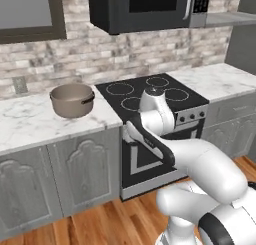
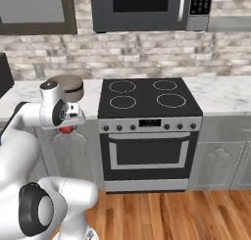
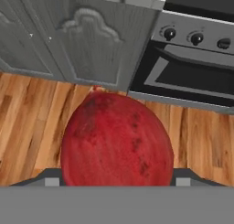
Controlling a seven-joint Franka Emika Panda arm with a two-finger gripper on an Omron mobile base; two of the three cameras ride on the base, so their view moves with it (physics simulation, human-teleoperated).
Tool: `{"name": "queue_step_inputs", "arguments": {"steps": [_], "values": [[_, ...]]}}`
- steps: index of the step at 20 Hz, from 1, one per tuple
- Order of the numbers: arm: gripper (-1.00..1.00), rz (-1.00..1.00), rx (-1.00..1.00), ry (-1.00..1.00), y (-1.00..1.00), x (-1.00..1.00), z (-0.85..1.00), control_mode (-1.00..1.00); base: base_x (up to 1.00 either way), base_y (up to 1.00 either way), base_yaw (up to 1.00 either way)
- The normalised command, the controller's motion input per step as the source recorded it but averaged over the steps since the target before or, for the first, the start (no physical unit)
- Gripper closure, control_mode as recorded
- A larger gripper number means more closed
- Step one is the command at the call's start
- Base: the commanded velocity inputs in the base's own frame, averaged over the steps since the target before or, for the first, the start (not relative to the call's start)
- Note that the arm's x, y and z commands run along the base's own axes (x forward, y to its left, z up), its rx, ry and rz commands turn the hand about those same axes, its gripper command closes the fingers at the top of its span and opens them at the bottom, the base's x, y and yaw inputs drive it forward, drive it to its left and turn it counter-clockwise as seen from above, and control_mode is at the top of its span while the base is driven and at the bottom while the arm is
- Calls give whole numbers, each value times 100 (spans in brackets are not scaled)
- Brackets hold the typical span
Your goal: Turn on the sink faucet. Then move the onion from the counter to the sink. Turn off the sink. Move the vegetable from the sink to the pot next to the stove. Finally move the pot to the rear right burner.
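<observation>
Hand view: round, mottled red onion [image 3: 117, 141] (dark-speckled skin) clasped in end effector [image 3: 117, 184].

Black glass cooktop stove [image 2: 149, 99] with a silver knob panel [image 2: 149, 124] and a dark oven door [image 2: 147, 153] below it. Dark microwave [image 2: 147, 9] mounted above, against a grey-beige brick backsplash [image 2: 147, 53]. Grey cabinet doors with arched panels [image 1: 55, 181] left of the stove. Floor is orange-brown wood planks [image 2: 166, 214]. Dark-framed window [image 1: 30, 14] at upper left.
</observation>
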Motion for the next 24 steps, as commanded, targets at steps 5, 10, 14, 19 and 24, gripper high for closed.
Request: {"name": "queue_step_inputs", "arguments": {"steps": [5, 10, 14, 19, 24], "values": [[100, 0, 0, 0, 0, 0, 0, 100, 44, 63, -18], [100, 0, 0, 0, 0, 0, 0, 100, 48, 26, -4], [100, 0, 0, 0, 0, 0, 0, 100, 46, 0, 0], [100, 0, 0, 0, 0, 0, 0, 100, 41, -9, 0], [100, 0, 0, 0, 0, 0, 0, 100, 39, -32, 0]]}}
